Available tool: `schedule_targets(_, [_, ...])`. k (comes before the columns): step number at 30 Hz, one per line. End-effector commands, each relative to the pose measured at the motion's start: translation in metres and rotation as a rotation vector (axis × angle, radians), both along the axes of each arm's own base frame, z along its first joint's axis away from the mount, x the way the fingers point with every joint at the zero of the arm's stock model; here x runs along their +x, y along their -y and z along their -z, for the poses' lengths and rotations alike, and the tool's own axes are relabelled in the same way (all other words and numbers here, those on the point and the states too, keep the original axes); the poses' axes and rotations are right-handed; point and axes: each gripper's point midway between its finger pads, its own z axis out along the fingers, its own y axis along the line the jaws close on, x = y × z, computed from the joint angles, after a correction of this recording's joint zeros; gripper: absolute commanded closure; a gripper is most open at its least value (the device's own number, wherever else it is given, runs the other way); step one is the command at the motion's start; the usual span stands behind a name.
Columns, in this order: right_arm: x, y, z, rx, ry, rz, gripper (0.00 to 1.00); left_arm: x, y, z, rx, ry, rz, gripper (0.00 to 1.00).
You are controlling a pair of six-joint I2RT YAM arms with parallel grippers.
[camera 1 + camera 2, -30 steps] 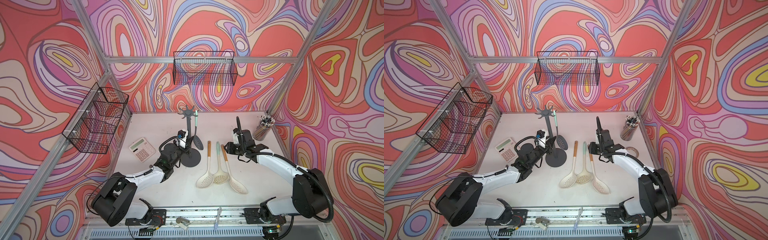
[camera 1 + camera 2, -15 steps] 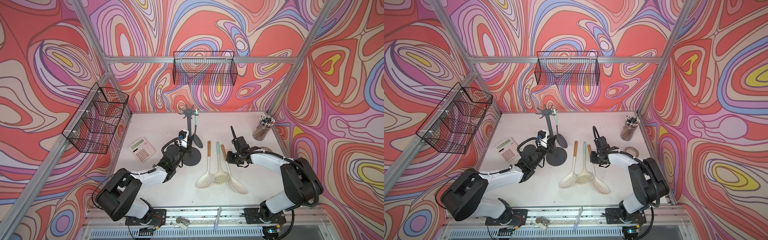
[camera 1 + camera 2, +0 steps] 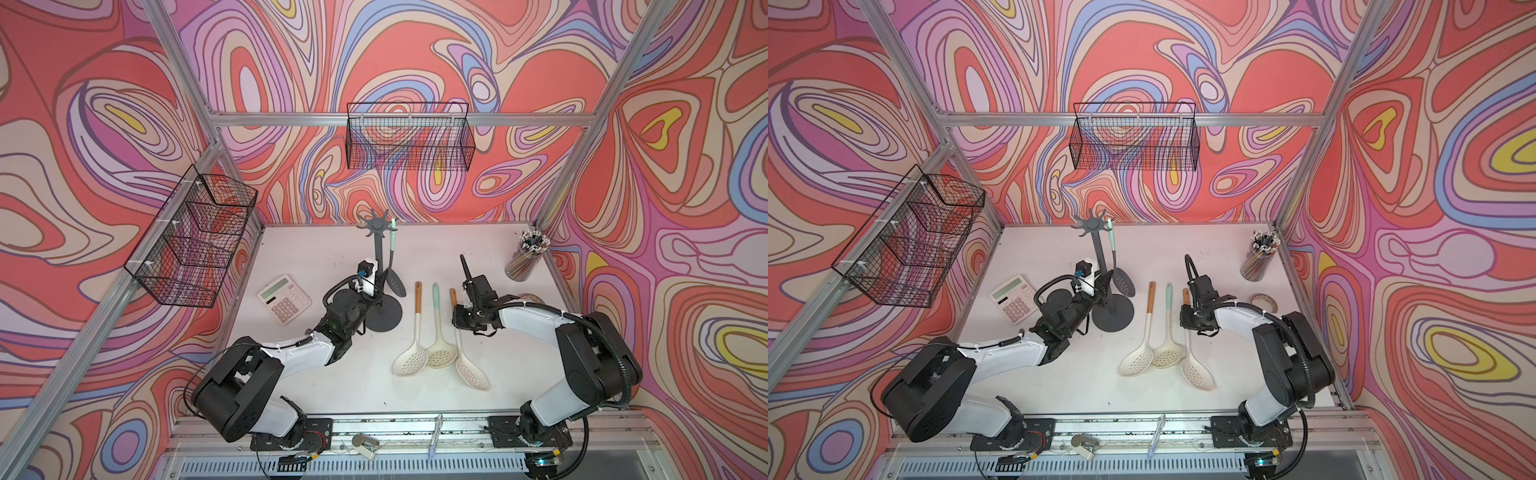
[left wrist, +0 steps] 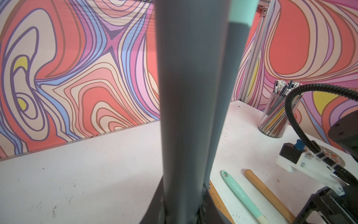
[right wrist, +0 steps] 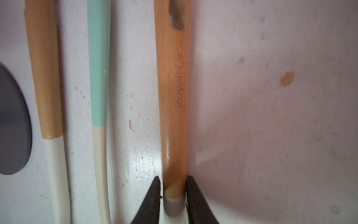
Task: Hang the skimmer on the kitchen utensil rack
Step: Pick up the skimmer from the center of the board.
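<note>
Three cream skimmers lie side by side on the white table (image 3: 316, 390). My right gripper (image 5: 173, 194) is part open around the wooden handle of the rightmost skimmer (image 5: 172, 97), near where wood meets cream; in both top views this skimmer (image 3: 473, 374) (image 3: 1198, 372) still rests on the table under the right gripper (image 3: 457, 321). The dark grey kitchen utensil rack (image 3: 379, 257) stands at centre left, and my left gripper (image 3: 376, 287) is shut on its pole (image 4: 186, 97) well above the base. A dark skimmer (image 3: 395, 282) with a mint handle hangs from one hook.
The other two skimmers (image 3: 411, 361) (image 3: 441, 355) lie just left of the rightmost one. A calculator (image 3: 284, 299) sits left of the rack, and a pencil cup (image 3: 524, 259) and tape roll (image 3: 531, 297) at the right. Wire baskets (image 3: 409, 143) (image 3: 195, 241) hang on the walls.
My right gripper came down onto the rightmost skimmer's handle and narrowed around it, its arm folding lower. The left gripper stayed on the rack's pole.
</note>
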Motion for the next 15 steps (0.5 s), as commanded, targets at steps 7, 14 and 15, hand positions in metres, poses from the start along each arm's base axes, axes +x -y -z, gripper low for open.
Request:
schedule_targets(7, [-0.012,-0.002,0.03,-0.111,-0.07,0.002,0.86,0.004,0.001,-0.029,-0.037,0.078,-0.007,1.0])
schedule_targets(14, [-0.003,0.012,0.009,-0.173,0.005,0.042,1.0,0.004,0.0,-0.027,-0.033,0.075,-0.007,1.0])
schedule_targets(15, [-0.002,0.014,0.003,-0.178,0.02,0.047,1.0,0.004,0.001,-0.027,-0.032,0.074,-0.006,1.0])
